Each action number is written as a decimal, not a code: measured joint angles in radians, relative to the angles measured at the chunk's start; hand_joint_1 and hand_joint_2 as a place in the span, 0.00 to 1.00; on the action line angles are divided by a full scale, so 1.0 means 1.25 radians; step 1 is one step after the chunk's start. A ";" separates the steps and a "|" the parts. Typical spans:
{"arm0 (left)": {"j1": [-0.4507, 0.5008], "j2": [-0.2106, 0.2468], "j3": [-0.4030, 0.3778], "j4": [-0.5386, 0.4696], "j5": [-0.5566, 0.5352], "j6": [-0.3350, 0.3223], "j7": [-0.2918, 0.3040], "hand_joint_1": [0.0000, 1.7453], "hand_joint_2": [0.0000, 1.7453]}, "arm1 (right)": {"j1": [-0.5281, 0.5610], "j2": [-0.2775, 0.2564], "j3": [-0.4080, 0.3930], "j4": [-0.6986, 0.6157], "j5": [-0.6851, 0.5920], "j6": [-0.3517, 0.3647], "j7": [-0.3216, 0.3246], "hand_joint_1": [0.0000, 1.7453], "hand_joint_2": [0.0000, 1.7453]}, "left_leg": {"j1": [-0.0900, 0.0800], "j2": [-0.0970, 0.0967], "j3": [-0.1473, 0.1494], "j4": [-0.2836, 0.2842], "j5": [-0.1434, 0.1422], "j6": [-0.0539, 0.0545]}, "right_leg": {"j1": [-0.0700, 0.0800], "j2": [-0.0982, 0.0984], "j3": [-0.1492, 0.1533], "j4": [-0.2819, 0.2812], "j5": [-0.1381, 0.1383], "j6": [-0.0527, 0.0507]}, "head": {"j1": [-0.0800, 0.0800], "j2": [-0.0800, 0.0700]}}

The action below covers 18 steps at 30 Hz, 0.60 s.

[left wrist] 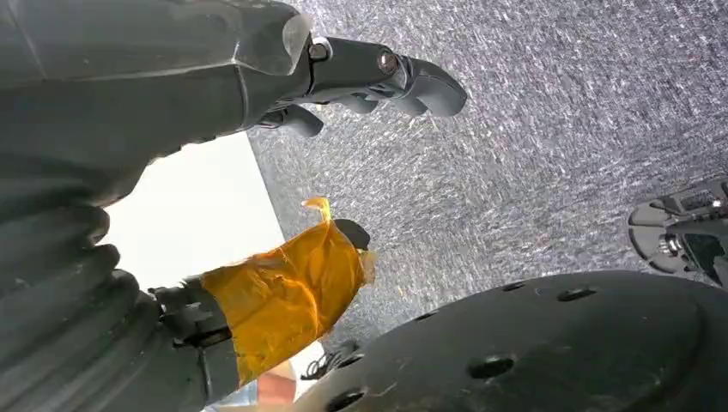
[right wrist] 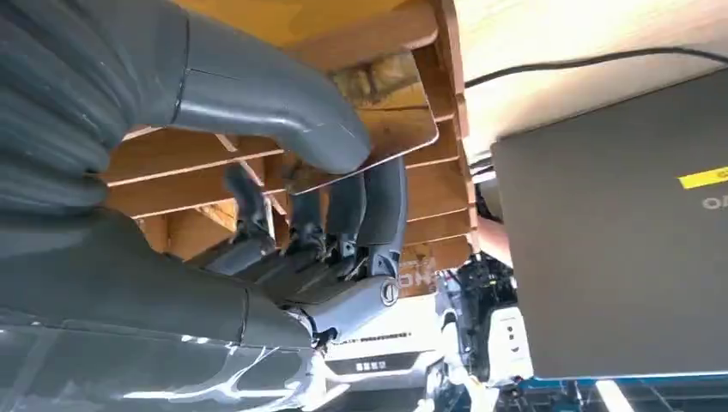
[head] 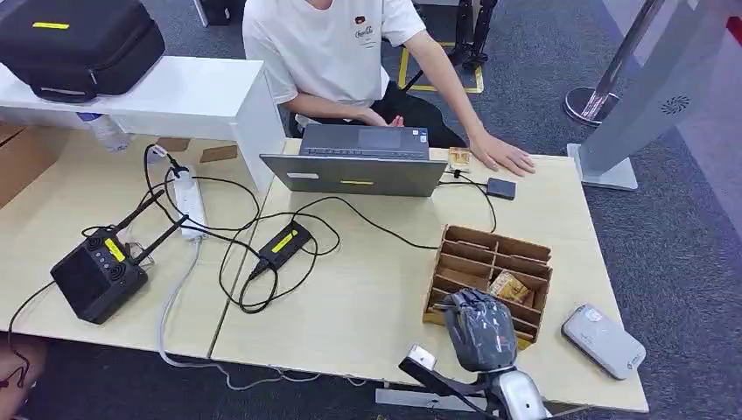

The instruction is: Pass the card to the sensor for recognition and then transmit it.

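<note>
Now right hand pinches card over wooden organizer; left hand loosely open, holding nothing.

Pale matt wood-grain laminate table, brown slotted wooden card box, smooth semi-glossy tan card pinched by the smooth grey plastic right hand, matt grey laptop lid, rough grey carpet

Office or lab, laptop, cabled desk
</note>
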 joint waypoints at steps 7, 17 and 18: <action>0.000 0.001 0.000 0.000 -0.005 0.026 -0.009 0.00 1.00 | 0.006 0.000 -0.018 0.000 -0.013 -0.002 -0.022 1.00 1.00 | 0.000 0.000 0.000 0.000 0.000 0.000 | 0.000 0.000 0.000 0.000 0.000 0.000 | 0.000 0.000; 0.000 0.006 -0.002 0.000 -0.013 0.061 -0.007 0.00 1.00 | 0.018 0.000 -0.041 -0.002 -0.010 -0.003 -0.030 1.00 1.00 | 0.000 0.000 0.000 0.000 0.000 0.000 | 0.000 0.000 0.000 0.000 0.000 0.000 | 0.000 0.000; 0.000 0.007 -0.002 0.000 -0.014 0.063 -0.007 0.00 1.00 | 0.018 0.000 -0.041 -0.002 -0.010 -0.003 -0.030 1.00 1.00 | 0.000 0.000 0.000 0.000 0.000 0.000 | 0.000 0.000 0.000 0.000 0.000 0.000 | 0.000 0.000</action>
